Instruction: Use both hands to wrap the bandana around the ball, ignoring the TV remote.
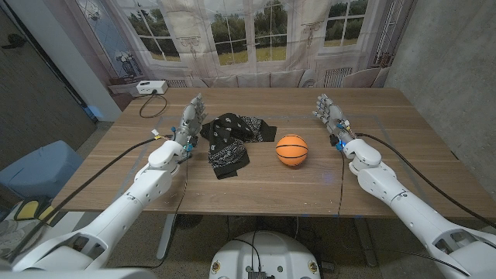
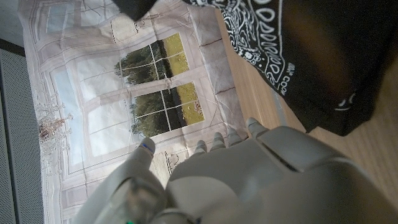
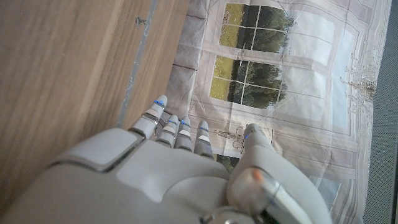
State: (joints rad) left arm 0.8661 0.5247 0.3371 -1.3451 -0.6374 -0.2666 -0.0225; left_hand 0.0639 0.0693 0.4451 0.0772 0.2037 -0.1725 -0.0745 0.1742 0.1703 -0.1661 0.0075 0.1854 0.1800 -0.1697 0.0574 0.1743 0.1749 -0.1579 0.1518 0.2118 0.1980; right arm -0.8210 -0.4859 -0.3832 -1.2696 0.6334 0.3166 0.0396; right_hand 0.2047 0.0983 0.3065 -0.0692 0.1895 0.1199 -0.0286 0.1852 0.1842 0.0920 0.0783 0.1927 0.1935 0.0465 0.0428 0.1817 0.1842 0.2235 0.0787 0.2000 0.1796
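- A wooden table (image 1: pixel 256 182) with a brown top carries everything here.
- A black bandana (image 1: pixel 231 139) with white paisley print lies crumpled on it, left of the middle.
- An orange ball (image 1: pixel 291 149) sits on the wood just right of the bandana, a small gap between them.
- A white box-like device (image 1: pixel 147 87) sits at the far left corner, a dark cable running from it along the tabletop.
- Faint tape lines mark the surface.

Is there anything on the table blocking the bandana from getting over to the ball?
Nothing visible does. The bandana lies crumpled just left of the ball, with only bare table between them. The left hand stands right beside the bandana.
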